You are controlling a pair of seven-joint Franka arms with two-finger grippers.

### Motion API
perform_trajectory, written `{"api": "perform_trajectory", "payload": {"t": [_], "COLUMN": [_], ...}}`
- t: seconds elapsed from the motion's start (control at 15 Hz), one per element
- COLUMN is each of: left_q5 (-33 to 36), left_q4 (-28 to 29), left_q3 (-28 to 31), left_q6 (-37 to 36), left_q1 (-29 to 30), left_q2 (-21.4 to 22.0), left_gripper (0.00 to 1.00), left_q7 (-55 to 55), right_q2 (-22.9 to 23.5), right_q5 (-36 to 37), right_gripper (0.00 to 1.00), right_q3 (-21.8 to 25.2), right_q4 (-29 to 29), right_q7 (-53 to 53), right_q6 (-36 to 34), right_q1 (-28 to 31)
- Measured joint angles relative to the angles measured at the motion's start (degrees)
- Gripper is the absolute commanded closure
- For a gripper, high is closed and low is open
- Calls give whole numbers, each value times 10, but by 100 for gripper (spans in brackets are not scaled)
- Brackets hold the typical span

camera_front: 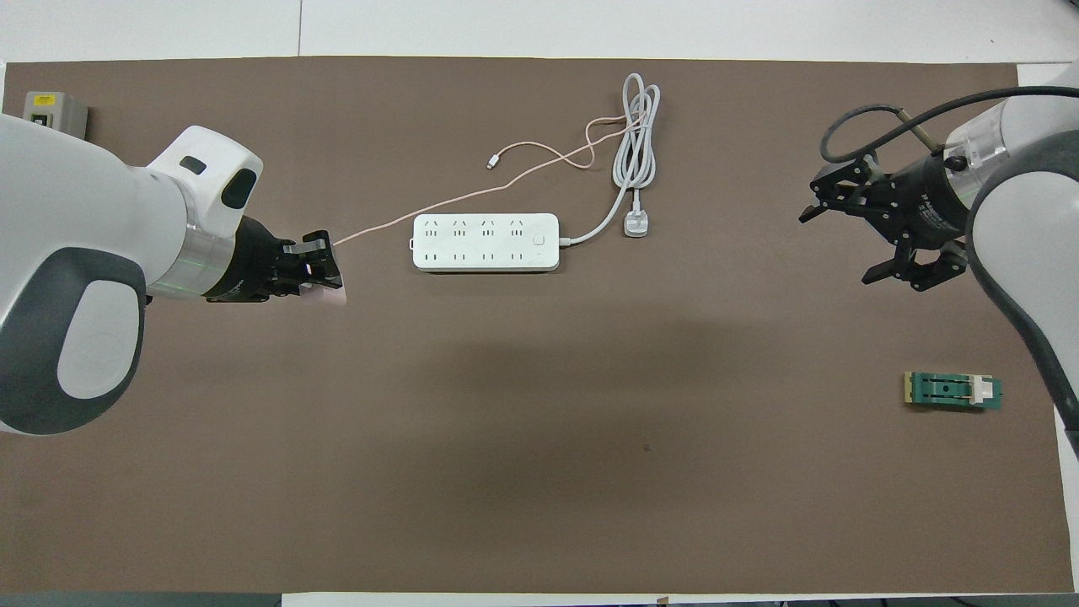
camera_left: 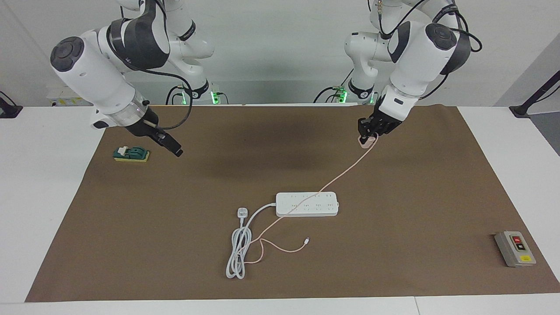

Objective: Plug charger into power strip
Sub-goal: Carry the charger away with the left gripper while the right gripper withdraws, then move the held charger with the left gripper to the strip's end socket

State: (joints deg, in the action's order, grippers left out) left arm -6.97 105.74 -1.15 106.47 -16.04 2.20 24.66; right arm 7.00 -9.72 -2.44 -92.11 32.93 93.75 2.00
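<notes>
So far my left gripper (camera_left: 369,136) is only clamped on the small pale pink cube-shaped charger (camera_left: 366,140), well clear of the long flat white power strip (camera_left: 307,204); plugging remains, right gripper (camera_front: 887,242) spread, waiting.

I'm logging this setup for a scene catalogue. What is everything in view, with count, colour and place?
charger: 1, pale pink, held in the left gripper above the mat, its thin pink cable trailing past the power strip
power strip: 1, white, mid-mat, with a thick white cord
three-pin plug: 1, white, beside the strip toward the right arm's end
switch box: 1, grey, toward the left arm's end, farther from the robots than the strip
green block: 1, green on yellow, toward the right arm's end
mat: 1, brown, covering the table
left gripper: shut on the charger
right gripper: open, empty, waiting near the green block
</notes>
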Motion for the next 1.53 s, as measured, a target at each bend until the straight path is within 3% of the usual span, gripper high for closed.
{"api": "perform_trajectory", "payload": {"t": [0.33,0.67,1.0,1.26,1.53], "left_q5": [18,18,48,78,81], "left_q4": [0,4,7,-9,-60], "left_q3": [0,1,-2,-13,-15], "left_q6": [1,-2,18,40,41], "left_q1": [5,23,23,6,-20], "left_q2": [1,1,-2,-42,-96], "left_gripper": [100,100,100,100,100], "left_q7": [77,165,407,583,675], "right_q2": [-21,-43,-82,-113,-113], "right_q5": [60,72,77,80,86], "right_gripper": [0,0,0,0,0], "right_q3": [0,0,0,4,26], "right_q4": [0,0,3,3,4], "right_q7": [-205,-303,-333,-349,-387], "right_q6": [-1,-2,-44,-70,-71], "right_q1": [31,42,45,43,38]}}
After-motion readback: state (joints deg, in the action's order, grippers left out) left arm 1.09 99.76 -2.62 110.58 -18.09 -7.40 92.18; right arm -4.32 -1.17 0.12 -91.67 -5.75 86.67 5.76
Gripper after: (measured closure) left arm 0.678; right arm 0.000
